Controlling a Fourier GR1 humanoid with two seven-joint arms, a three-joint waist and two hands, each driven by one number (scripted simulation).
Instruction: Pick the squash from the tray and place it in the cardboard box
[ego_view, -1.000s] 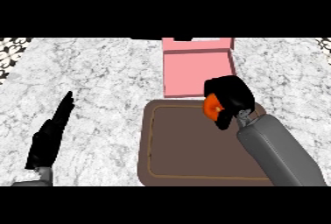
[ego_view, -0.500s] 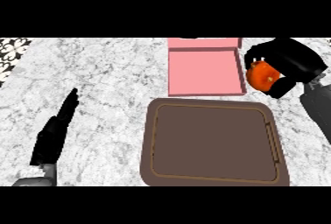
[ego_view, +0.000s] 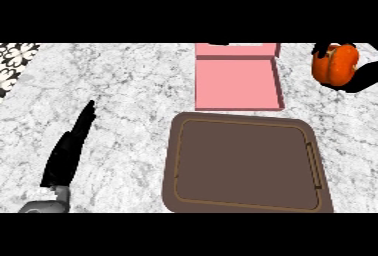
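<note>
Right hand curls around the orange squash, right of the pink cardboard box; left hand open.

The marble surface carries a brown tray near its front edge, bare inside; just behind the tray lies an open pink box, its floor showing, reaching to the far edge; at the far right corner the right hand is curled round an orange squash, held to the right of the box and apart from it; the left hand rests at the left, black fingers straight, pointing away.
</note>
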